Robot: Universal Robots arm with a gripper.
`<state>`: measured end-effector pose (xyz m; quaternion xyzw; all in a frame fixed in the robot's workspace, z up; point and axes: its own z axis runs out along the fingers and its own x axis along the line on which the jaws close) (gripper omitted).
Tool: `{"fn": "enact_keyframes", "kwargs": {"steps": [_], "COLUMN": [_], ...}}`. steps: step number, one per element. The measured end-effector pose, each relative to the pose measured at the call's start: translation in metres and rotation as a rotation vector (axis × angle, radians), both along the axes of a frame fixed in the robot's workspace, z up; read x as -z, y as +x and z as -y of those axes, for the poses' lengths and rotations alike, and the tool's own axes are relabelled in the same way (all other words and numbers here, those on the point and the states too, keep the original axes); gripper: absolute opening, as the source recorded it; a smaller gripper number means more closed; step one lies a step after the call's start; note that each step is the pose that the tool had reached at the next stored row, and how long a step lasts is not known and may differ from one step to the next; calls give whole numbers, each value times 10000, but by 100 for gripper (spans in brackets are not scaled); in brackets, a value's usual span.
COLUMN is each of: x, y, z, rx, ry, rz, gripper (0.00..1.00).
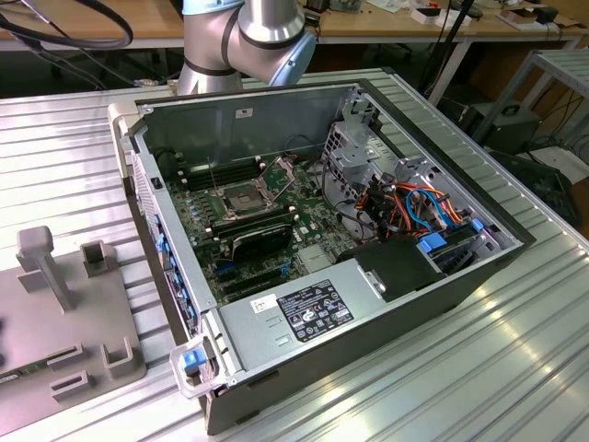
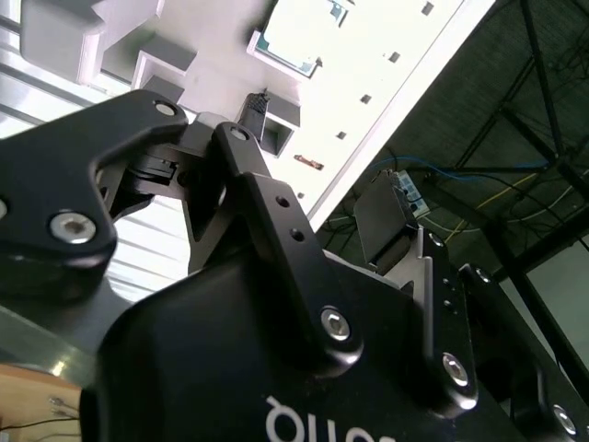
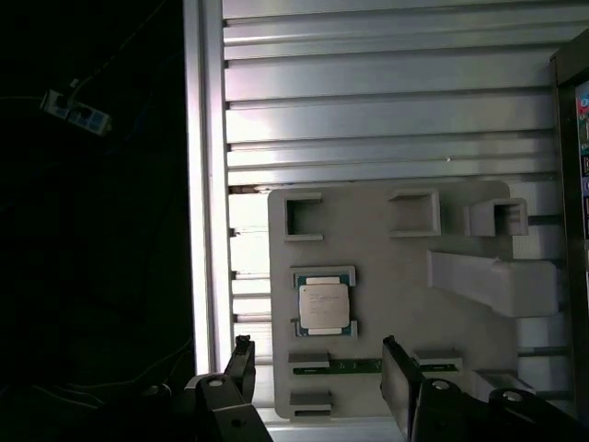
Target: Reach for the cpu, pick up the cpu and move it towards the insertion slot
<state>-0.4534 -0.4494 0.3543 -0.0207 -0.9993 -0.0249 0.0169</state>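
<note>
The cpu (image 3: 323, 306) is a small pale silver square lying flat in a raised holder on the grey fixture plate (image 3: 386, 276). In the first wrist view my gripper (image 3: 316, 345) hovers above that plate, open, its two dark fingers (image 3: 241, 364) spread wider than the chip and nothing between them. The second wrist view shows the cpu (image 2: 296, 32) beyond the gripper's black linkage (image 2: 267, 221). In the exterior view the insertion slot (image 1: 241, 195) sits on the motherboard inside the open computer case, its hinged metal plate (image 1: 281, 171) raised.
The fixture plate (image 1: 55, 304) with posts and small brackets lies on the ribbed metal table (image 1: 479, 350), at the exterior view's left of the case (image 1: 313, 313). Cables, a drive cage and a black card crowd the case. The arm (image 1: 248, 37) stands behind it.
</note>
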Motion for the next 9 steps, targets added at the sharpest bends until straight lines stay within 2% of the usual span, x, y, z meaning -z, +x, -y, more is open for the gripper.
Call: {"fn": "enact_keyframes", "kwargs": {"steps": [5, 9], "x": [65, 192], "y": [0, -1], "z": [1, 3], "rx": [-12, -48], "ry": [-2, -1], "rz": [-2, -2], "gripper": [66, 66]}}
